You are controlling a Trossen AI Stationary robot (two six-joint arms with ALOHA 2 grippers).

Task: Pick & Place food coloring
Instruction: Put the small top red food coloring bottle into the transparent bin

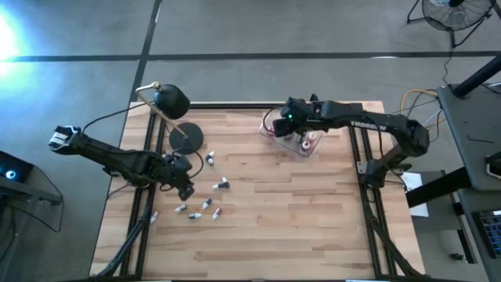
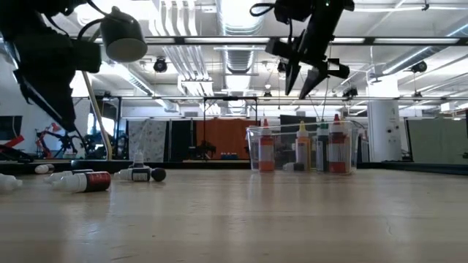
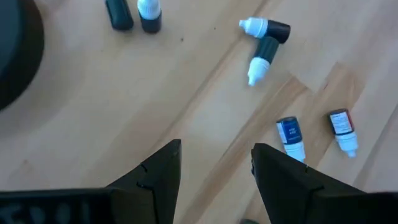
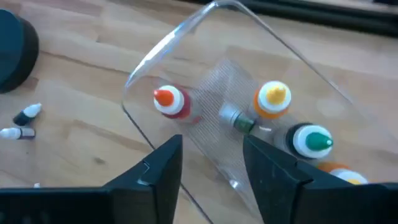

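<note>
Several tiny food coloring bottles [image 1: 207, 204] lie on their sides on the wooden table at left centre. Among them are two dark ones with white caps [image 3: 264, 43], a blue-labelled one [image 3: 290, 137] and a red-labelled one [image 3: 342, 129]. My left gripper [image 3: 214, 149] hangs open above bare wood just left of them [image 1: 186, 188], nothing between its fingers. My right gripper [image 4: 211, 143] is open in the air over the clear tub [image 1: 296, 141] and touches nothing. Taller bottles with orange [image 4: 169, 101], yellow [image 4: 272, 98] and green [image 4: 311, 140] caps stand upright in the tub.
A black desk lamp stands at the far left, its round base [image 1: 185, 137] on the table and its head [image 1: 171, 100] above. Two more small bottles [image 1: 211, 159] lie beside the base. Bare wood stretches across the table's near half and right side.
</note>
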